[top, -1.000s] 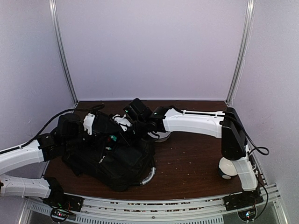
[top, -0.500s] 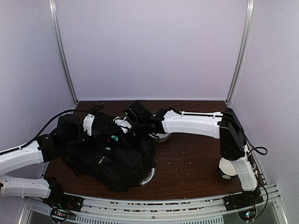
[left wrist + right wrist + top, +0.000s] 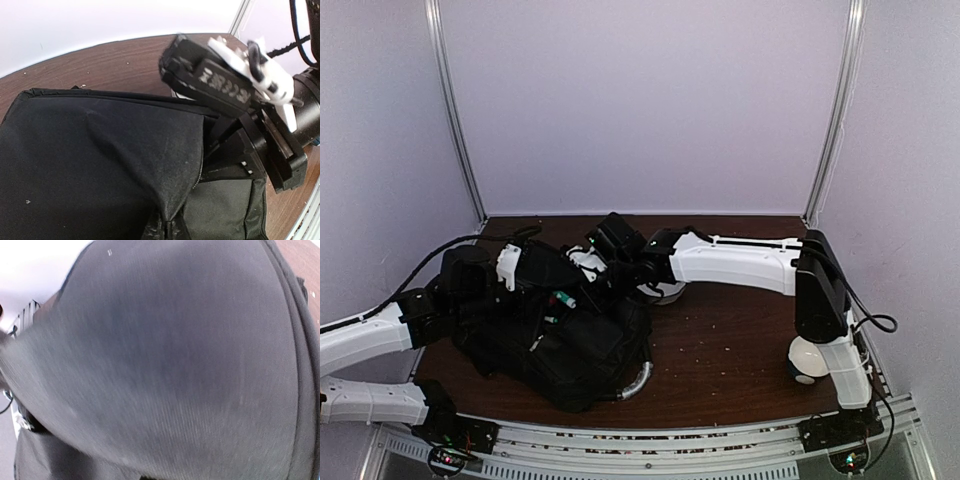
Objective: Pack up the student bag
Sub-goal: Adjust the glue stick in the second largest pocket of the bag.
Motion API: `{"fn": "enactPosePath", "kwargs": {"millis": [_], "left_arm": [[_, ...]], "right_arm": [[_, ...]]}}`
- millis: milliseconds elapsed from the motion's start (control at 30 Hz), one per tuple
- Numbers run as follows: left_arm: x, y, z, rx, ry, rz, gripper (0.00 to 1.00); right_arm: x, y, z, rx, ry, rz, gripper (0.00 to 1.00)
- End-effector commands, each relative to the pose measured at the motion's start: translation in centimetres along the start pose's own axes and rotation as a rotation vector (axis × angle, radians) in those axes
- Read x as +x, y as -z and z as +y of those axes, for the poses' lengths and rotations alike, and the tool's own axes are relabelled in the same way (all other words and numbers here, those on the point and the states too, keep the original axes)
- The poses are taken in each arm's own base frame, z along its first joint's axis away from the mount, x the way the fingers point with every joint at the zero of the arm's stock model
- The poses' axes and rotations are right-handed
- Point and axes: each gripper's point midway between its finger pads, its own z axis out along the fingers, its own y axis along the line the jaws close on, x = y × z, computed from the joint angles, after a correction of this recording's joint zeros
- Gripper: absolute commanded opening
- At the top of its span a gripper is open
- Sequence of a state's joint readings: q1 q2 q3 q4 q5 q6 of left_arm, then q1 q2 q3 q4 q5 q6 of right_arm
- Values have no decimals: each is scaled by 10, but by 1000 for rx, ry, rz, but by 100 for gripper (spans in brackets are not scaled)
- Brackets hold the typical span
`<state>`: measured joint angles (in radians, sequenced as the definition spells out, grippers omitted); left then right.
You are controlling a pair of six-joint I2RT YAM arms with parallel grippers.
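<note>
Both pressed together: left claw (image 3: 563,299), right claw (image 3: 588,262), at student bag (image 3: 575,352).

A dark brown table (image 3: 740,335) carries pale specks (image 3: 720,352) on its right half. A white round thing (image 3: 667,293) sits mid-table. White walls (image 3: 650,100) and metal posts (image 3: 453,110) stand behind.

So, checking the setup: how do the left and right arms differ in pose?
The left arm lies low on the left; the right arm rises to a tall elbow on the right. The left arm lies over the bag; the right arm spans the table. Both end at the bag's far side.
</note>
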<state>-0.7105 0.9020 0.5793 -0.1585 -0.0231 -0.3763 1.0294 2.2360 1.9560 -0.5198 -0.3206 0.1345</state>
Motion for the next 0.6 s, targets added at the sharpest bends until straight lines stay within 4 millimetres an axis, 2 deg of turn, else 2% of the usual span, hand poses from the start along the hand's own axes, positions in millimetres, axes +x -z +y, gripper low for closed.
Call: {"fn": "enactPosePath", "kwargs": {"millis": [0, 67, 133, 233, 567], "left_arm": [[-48, 14, -19, 79, -3, -186, 0], [-47, 13, -20, 84, -2, -181, 0], [-46, 11, -21, 89, 0, -177, 0], [-46, 9, -21, 94, 1, -174, 0], [-45, 7, -23, 100, 2, -167, 0]], "right_arm": [[-16, -9, -2, 0, -18, -34, 1], [-18, -15, -2, -4, -21, -42, 1], [-33, -13, 0, 0, -16, -91, 2], [-42, -16, 0, -3, -26, -123, 4], [-49, -26, 3, -20, -89, -174, 9]]}}
